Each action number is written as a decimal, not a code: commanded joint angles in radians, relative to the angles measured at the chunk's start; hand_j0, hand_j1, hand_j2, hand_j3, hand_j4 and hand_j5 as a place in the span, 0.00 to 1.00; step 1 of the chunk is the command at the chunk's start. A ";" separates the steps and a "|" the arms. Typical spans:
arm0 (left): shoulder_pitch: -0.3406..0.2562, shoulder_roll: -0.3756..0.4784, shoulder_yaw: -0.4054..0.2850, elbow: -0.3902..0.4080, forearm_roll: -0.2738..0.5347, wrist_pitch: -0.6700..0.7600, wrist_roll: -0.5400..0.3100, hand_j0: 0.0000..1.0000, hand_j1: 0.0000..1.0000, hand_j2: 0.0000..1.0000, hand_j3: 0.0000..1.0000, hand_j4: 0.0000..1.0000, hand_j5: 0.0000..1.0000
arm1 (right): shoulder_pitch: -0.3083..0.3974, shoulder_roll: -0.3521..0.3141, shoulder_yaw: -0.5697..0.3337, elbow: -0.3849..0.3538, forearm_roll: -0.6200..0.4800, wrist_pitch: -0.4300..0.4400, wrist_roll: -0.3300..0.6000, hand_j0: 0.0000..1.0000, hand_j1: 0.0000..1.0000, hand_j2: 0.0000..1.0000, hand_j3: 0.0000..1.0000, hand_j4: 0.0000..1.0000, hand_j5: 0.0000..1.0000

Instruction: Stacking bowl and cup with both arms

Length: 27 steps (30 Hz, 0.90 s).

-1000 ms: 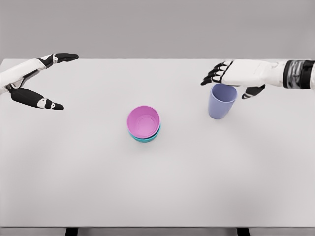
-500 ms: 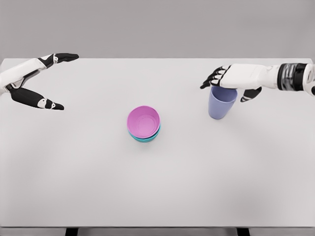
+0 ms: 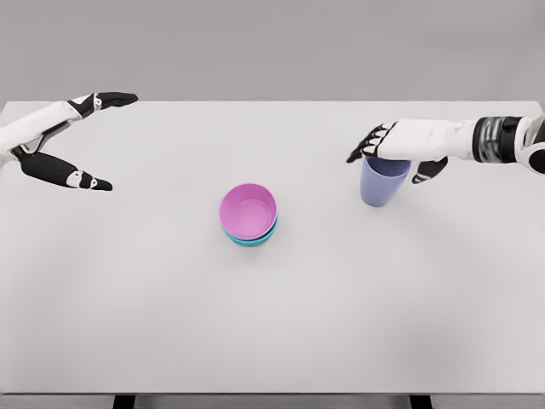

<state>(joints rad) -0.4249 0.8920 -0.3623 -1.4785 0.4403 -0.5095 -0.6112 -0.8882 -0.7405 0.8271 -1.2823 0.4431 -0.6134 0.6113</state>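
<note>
A pink bowl [image 3: 249, 210] sits nested in a teal bowl [image 3: 252, 241] at the middle of the white table [image 3: 272, 315]. To the right stands a lavender cup [image 3: 381, 186], upright. My right hand [image 3: 390, 162] hovers right over the cup's far rim, with dark fingers [image 3: 361, 150] spread to its left and the thumb [image 3: 426, 171] to its right; I see no firm grasp. My left hand [image 3: 111, 141] is open at the far left, well away from the bowls, thumb and fingers wide apart.
The table's far edge runs behind both hands against a grey wall. Two dark table legs [image 3: 124, 400] show under the front edge.
My right hand has settled slightly lower over the cup's rim and its forearm has drawn a little to the left. The cup, the bowls and my left hand have not moved.
</note>
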 commanded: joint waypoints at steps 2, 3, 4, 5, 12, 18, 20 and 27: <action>0.000 0.001 0.000 0.000 0.008 0.002 0.000 1.00 1.00 1.00 1.00 1.00 1.00 | 0.000 0.007 0.000 0.015 -0.004 0.003 0.000 0.78 0.78 0.78 0.78 0.78 0.78; 0.000 0.001 0.000 0.000 0.008 0.003 0.000 1.00 1.00 1.00 1.00 1.00 1.00 | 0.000 0.009 0.000 0.015 -0.004 0.003 0.000 0.75 0.75 0.75 0.75 0.75 0.75; 0.000 0.001 0.000 0.000 0.008 0.002 0.000 1.00 1.00 1.00 1.00 1.00 1.00 | 0.000 0.010 0.000 0.017 -0.004 0.003 0.000 0.71 0.71 0.71 0.71 0.71 0.71; 0.000 0.001 0.000 0.000 0.008 0.002 0.000 1.00 1.00 1.00 1.00 1.00 1.00 | 0.000 0.016 0.000 0.017 -0.004 0.003 0.000 0.69 0.69 0.69 0.69 0.69 0.69; 0.000 0.001 0.000 0.000 0.008 0.002 0.000 1.00 1.00 1.00 1.00 1.00 1.00 | -0.002 0.023 -0.013 0.020 -0.004 0.003 0.000 0.62 0.62 0.62 0.62 0.62 0.62; 0.000 0.001 0.000 0.000 0.008 0.002 0.000 1.00 1.00 1.00 1.00 1.00 1.00 | -0.011 0.036 -0.069 0.018 -0.007 0.003 0.000 0.56 0.56 0.56 0.56 0.56 0.56; 0.000 0.001 0.000 -0.002 0.008 0.002 0.000 1.00 1.00 1.00 1.00 1.00 1.00 | -0.011 0.044 -0.074 0.020 -0.007 0.003 0.000 0.53 0.53 0.53 0.53 0.53 0.53; 0.000 -0.001 0.000 -0.002 0.008 0.002 0.000 1.00 1.00 1.00 1.00 1.00 1.00 | -0.011 0.078 -0.128 -0.002 -0.011 0.003 0.000 0.51 0.51 0.51 0.51 0.51 0.51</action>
<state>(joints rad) -0.4249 0.8914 -0.3622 -1.4799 0.4403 -0.5098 -0.6112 -0.9004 -0.6737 0.7147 -1.2774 0.4403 -0.6141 0.6108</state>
